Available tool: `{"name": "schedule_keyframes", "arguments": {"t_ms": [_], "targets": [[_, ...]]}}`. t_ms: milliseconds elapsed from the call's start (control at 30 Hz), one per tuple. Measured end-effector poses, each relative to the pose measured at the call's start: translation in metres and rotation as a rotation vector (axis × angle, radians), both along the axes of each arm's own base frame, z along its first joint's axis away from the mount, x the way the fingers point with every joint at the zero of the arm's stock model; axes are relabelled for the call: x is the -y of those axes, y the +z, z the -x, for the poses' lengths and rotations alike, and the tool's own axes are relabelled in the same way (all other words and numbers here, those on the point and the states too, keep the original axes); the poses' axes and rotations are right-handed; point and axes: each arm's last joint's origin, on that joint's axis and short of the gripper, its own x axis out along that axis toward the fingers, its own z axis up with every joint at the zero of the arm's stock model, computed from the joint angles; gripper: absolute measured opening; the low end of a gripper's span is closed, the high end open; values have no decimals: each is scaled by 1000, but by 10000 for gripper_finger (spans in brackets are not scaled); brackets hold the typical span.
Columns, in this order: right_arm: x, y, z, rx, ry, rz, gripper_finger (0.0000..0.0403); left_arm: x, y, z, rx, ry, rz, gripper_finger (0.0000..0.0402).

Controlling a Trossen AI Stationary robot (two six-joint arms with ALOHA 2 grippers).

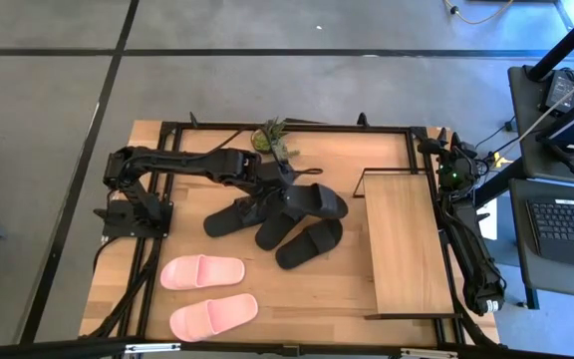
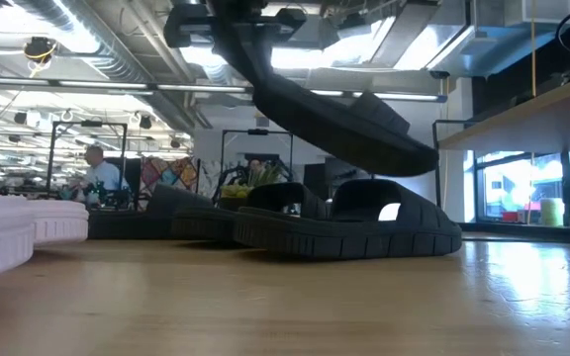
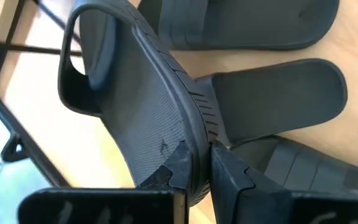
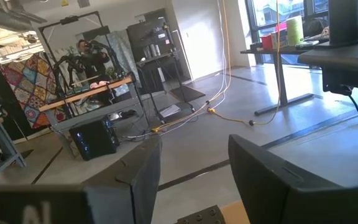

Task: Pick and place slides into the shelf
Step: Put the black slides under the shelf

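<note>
Slides lie on the wooden table [image 1: 337, 289], and the nearest ones are the two pink slides at the front left corner. One pink slide [image 1: 213, 315] sits close to the front edge, and the other pink slide [image 1: 202, 271] is just behind it. They lie side by side and do not touch the black ones.

Past them, near the middle of the table, three black slides rest in a bunch. One [image 1: 229, 216] points left, one [image 1: 278, 228] is in the middle, and one [image 1: 309, 242] is on the right, nearest the shelf.

Above this bunch the left gripper [image 1: 285, 189] holds the fourth black slide [image 1: 319, 199]. Its jaws are pinched tight on the edge of the sole. In the low view this slide [image 2: 339, 119] hangs tilted in the air, off the table.

To the right stands the shelf [image 1: 403, 239], with its light top board bare.

Along the right edge of the table lies the right arm, resting. Its gripper [image 4: 188, 180] has its jaws apart and holds nothing.

At the back edge sits a small green plant [image 1: 273, 139]. Far off in the room, a person [image 2: 97, 170] shows.
</note>
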Motion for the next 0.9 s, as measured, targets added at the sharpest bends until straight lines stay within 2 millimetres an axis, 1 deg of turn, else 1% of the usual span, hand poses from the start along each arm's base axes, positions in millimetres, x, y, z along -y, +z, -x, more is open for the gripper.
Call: {"name": "schedule_keyframes", "arguments": {"t_ms": [233,367,433,500,567,633,667,767,800,867,900], "targets": [[0,0,0,-1,0,0,188,1,2,-5,53,-65,1,26],[0,0,0,-1,0,0,188,-2,-5,-11,39,-77,6,26],[0,0,0,-5,0,-1,188,-6,-10,-17,53,-72,11,26],[0,0,0,-5,0,-1,188,-9,-17,-22,42,-58,14,26],[0,0,0,-3,3,0,188,-12,-24,-33,77,-50,11,26],[0,0,0,-14,6,-2,188,-14,-36,-39,54,-48,13,26],[0,0,-1,-25,12,-4,188,-14,-40,-45,73,-51,8,26],[0,0,-1,-41,30,-8,188,-15,-51,-53,70,-70,-4,25],[0,0,-2,-44,44,-9,188,-15,-53,-58,103,-67,-12,25],[0,0,-2,-57,43,-11,188,-15,-59,-62,101,-68,-11,25],[0,0,-2,-58,53,-11,188,-16,-61,-66,128,-67,-14,25]]}}
